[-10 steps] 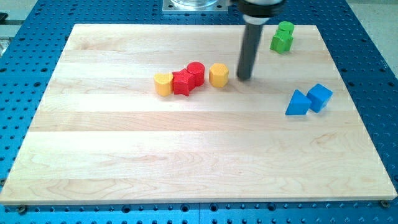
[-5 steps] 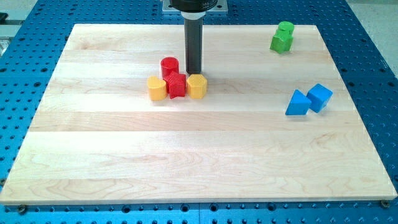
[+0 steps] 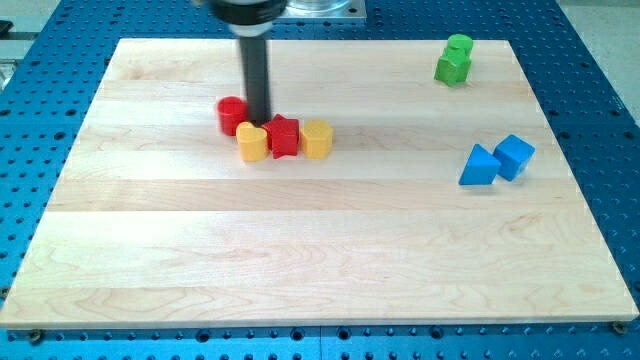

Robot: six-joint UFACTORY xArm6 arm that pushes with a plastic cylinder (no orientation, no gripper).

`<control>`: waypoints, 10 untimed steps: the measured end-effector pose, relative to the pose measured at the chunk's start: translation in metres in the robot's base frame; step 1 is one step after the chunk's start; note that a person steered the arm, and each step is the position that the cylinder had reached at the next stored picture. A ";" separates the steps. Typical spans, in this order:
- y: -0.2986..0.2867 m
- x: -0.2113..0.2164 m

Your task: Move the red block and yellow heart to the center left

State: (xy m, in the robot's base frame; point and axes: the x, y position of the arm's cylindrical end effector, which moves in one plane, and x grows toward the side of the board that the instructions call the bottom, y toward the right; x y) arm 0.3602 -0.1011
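A red cylinder point(image 3: 232, 115) stands left of centre in the upper half of the wooden board point(image 3: 320, 260). Just below and right of it lie a yellow heart point(image 3: 252, 143), a red star point(image 3: 284, 137) and a yellow hexagon point(image 3: 317, 140), touching in a row. My tip point(image 3: 258, 120) is down on the board right beside the red cylinder's right side, just above the yellow heart and left of the red star's top. The dark rod rises from it to the view's top.
Two green blocks point(image 3: 455, 60) sit together near the board's top right corner. A blue triangle point(image 3: 480, 166) and a blue cube point(image 3: 514, 156) touch at the right. A blue perforated table point(image 3: 30, 100) surrounds the board.
My tip swept left from right of the yellow hexagon, along the top of the row. The row slid left and the red cylinder was pushed off to the upper left.
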 end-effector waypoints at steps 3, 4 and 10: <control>0.017 -0.003; 0.118 0.012; -0.051 0.024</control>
